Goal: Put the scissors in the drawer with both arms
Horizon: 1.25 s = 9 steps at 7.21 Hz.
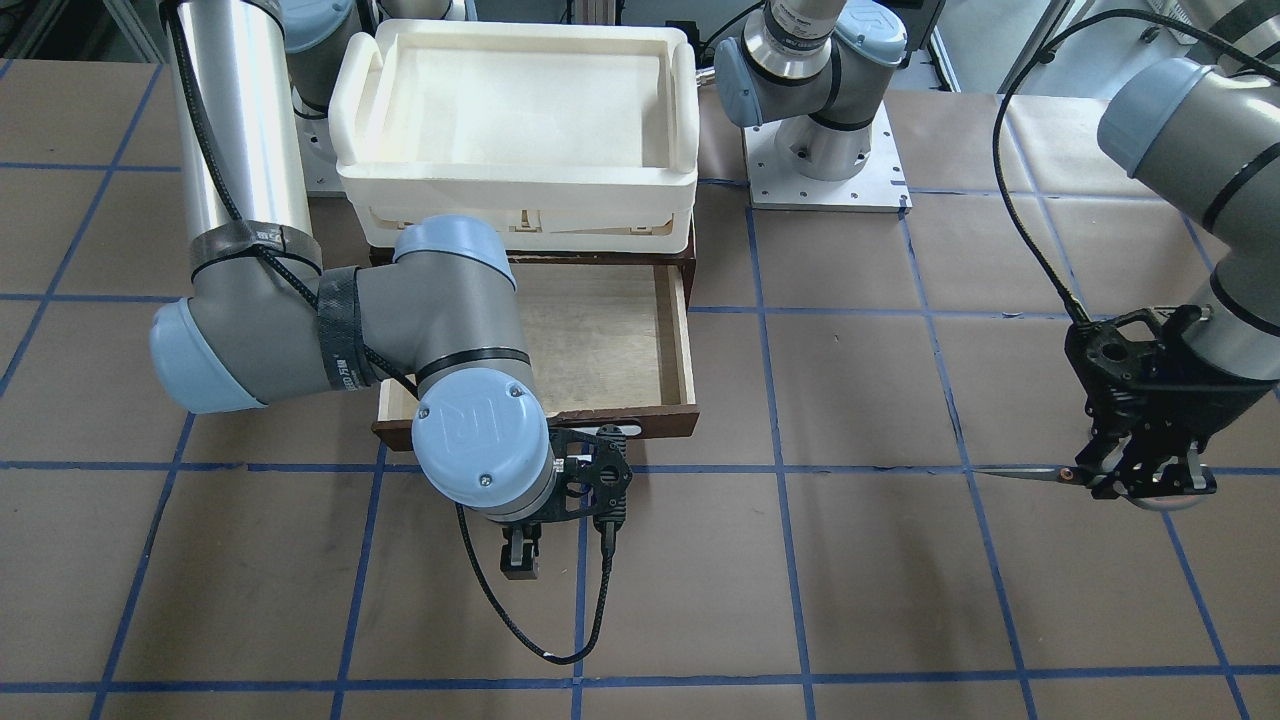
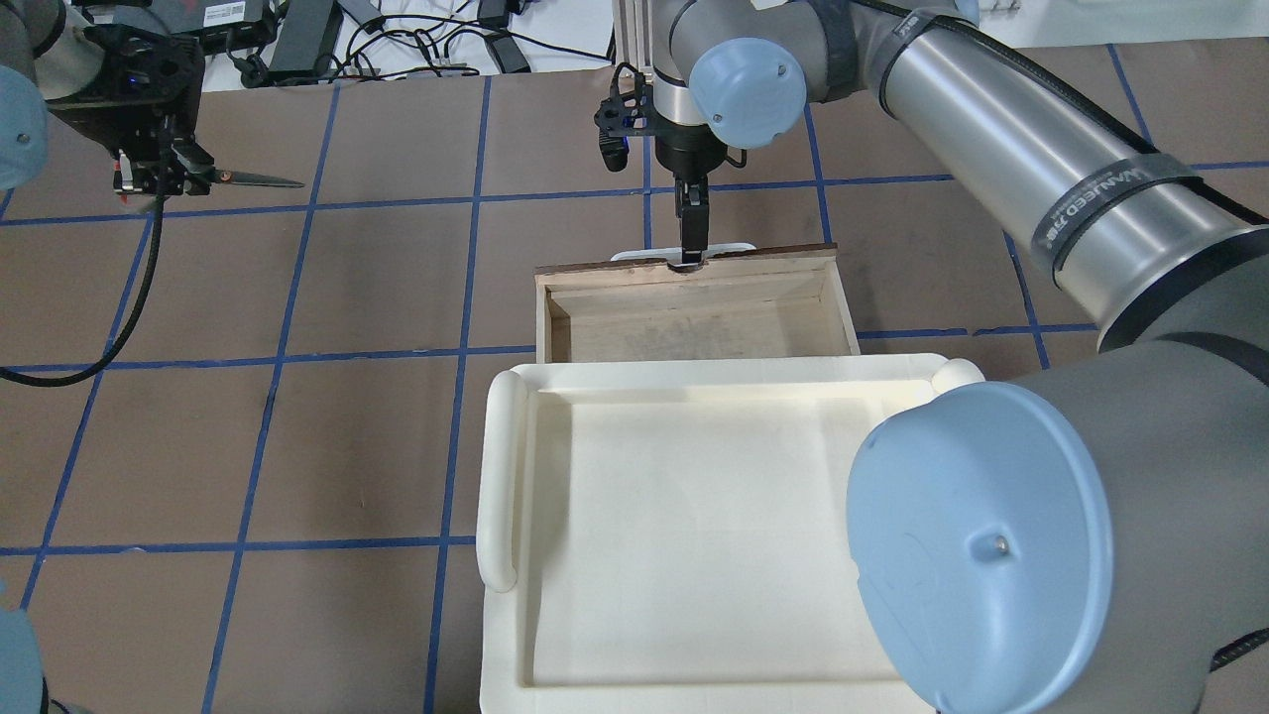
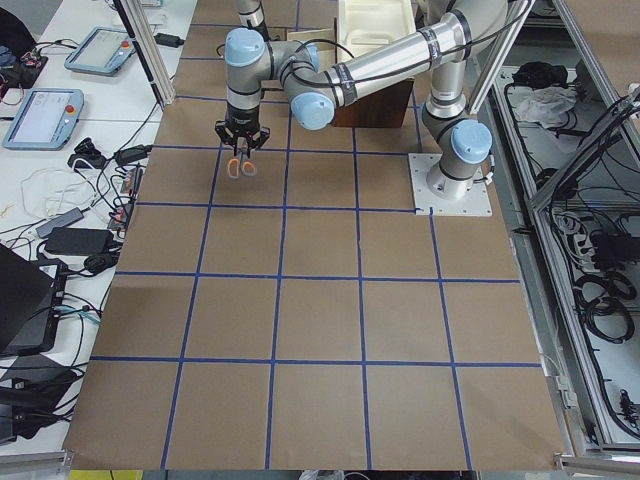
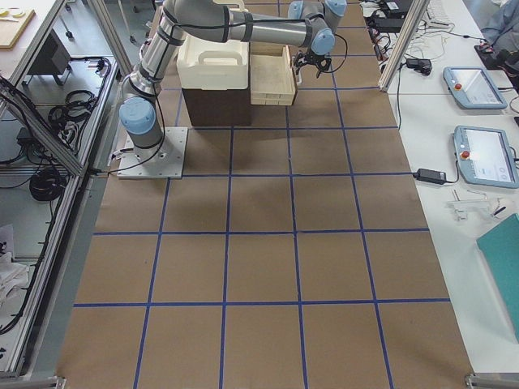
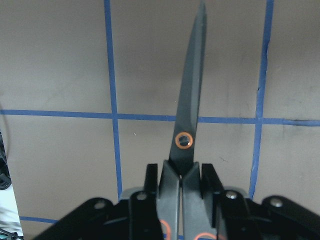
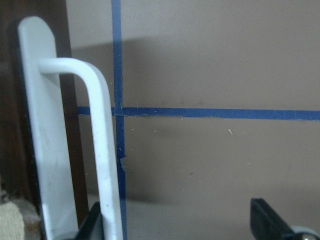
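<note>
My left gripper (image 2: 164,178) is shut on the scissors (image 2: 253,179) at their grey, orange-lined handles. It holds them level well above the table, far left of the drawer, blades closed. The left wrist view shows the silver blades (image 5: 192,90) and reddish pivot sticking out between the fingers (image 5: 150,180). The dark-brown drawer (image 2: 686,269) is pulled open, its pale interior bare. My right gripper (image 2: 691,253) is at the drawer's white loop handle (image 6: 102,140). Its jaws stand wide apart, one finger (image 6: 97,222) beside the loop.
A white foam tray (image 2: 501,476) sits on top of the cabinet above the drawer (image 1: 686,330). The right arm's elbow hangs over the drawer's end in the front-facing view. Brown table with a blue tape grid lies between the scissors (image 1: 1020,474) and the drawer.
</note>
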Tool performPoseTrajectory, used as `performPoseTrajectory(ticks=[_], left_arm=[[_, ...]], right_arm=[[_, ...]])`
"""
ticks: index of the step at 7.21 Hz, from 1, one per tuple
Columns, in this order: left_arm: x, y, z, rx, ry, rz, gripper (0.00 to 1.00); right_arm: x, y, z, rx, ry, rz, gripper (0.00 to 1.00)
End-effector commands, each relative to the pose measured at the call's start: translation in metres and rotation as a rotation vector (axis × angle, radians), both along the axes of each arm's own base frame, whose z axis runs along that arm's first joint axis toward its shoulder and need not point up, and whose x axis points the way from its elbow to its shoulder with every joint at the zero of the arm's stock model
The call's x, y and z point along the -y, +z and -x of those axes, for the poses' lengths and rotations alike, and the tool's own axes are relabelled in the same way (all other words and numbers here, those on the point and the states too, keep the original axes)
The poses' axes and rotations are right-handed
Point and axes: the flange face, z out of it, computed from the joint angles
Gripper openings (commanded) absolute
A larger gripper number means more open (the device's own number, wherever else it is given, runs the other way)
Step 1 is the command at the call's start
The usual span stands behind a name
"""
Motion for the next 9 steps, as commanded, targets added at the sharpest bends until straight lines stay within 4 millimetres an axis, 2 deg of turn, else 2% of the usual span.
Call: performPoseTrajectory(ticks=[1, 2, 4, 5, 7, 8, 9], left_arm=[[-0.001, 0.009, 0.026, -0.011, -0.005, 0.017, 0.0], [-0.004, 0.015, 0.042, -0.006, -0.017, 0.018, 0.0], [-0.01, 0.017, 0.076, -0.014, -0.067, -0.015, 0.0], [-0.011, 0.016, 0.095, -0.02, -0.078, -0.017, 0.0], [-0.011, 0.013, 0.117, -0.036, -0.076, -0.022, 0.0], [-0.016, 0.011, 0.144, -0.045, -0.086, -0.042, 0.0], [-0.022, 0.013, 0.178, -0.053, -0.081, -0.042, 0.0]], right_arm=[[0.001, 0.001, 0.0, 0.002, 0.003, 0.004, 1.0], [0.001, 0.002, 0.0, 0.002, 0.0, 0.009, 1.0], [-0.002, 0.026, -0.003, 0.044, -0.067, 0.031, 1.0], [-0.006, 0.055, 0.002, 0.062, -0.078, 0.067, 1.0], [-0.027, 0.135, 0.043, 0.069, -0.189, 0.133, 1.0], [-0.043, 0.169, 0.064, 0.067, -0.308, 0.162, 1.0], [-0.064, 0.184, 0.084, 0.061, -0.369, 0.171, 1.0]])
